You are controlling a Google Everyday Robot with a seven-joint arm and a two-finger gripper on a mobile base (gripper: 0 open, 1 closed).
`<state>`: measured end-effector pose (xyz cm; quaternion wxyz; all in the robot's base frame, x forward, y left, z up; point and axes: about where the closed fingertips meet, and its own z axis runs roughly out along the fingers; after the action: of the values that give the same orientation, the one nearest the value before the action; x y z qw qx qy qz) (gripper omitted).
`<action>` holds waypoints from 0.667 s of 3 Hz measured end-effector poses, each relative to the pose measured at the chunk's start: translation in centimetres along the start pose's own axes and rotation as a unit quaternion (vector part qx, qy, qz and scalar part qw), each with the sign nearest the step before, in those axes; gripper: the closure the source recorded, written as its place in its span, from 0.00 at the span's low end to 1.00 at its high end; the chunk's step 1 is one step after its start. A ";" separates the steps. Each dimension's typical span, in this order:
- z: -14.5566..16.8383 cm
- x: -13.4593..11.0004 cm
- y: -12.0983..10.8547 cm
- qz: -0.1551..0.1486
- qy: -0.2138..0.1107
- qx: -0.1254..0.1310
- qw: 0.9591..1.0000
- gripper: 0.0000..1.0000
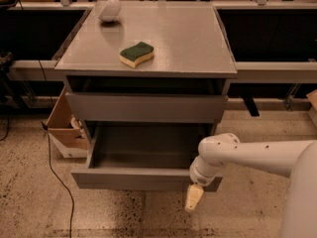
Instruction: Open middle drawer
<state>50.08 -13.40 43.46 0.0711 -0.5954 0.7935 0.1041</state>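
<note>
Gripper [194, 198] at open middle drawer [143, 178] front, grip unclear; sponge [136, 54], bowl [110, 8] on cabinet top [188, 38]; speckled floor [124, 217]

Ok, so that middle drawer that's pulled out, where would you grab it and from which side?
Grip the middle drawer by the top edge of its front panel, coming down from above. The front is flat with no handle, but pulled out its rim is exposed. The claw hangs below the front's right end, so it would likely have to rise first.
</note>
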 end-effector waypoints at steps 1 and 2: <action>0.9 0.9 1.6 -0.001 0.016 -0.020 1.000 0.00; 1.3 1.9 3.0 -0.002 0.030 -0.036 0.999 0.11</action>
<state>46.67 -14.00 41.98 0.0261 -0.6023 0.7896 0.1142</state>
